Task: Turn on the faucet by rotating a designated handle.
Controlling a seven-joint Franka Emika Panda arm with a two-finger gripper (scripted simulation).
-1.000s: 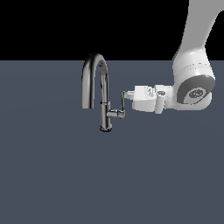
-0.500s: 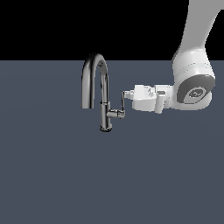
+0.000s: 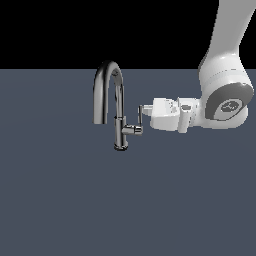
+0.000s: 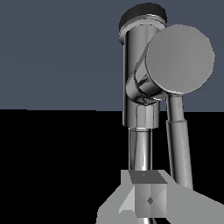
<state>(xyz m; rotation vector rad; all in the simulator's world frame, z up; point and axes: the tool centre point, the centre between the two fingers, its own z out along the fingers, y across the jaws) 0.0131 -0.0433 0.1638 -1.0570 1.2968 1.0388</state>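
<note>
The chrome faucet (image 3: 119, 100) stands on the grey surface, its arched spout curving toward the exterior view's left. The handle (image 3: 139, 119) is a thin lever rising from a stubby cylinder (image 3: 132, 130) on the body's right side. My gripper (image 3: 142, 108) reaches in horizontally from the exterior view's right, and its fingertips are at the lever's upper end, touching or nearly so. The fingers look closed together and hold nothing. In the wrist view, the faucet body (image 4: 140, 92), the cylinder's round end (image 4: 179, 59) and the lever (image 4: 178, 140) fill the frame. My gripper (image 4: 148, 199) is just beside the lever.
The flat grey surface (image 3: 60, 200) spreads around the faucet's small round base (image 3: 120, 146). My white arm (image 3: 225, 100) rises at the exterior view's right. Nothing else stands on the surface.
My gripper has crept slightly toward the faucet, to the exterior view's left, and a little lower. The lever stays about upright.
</note>
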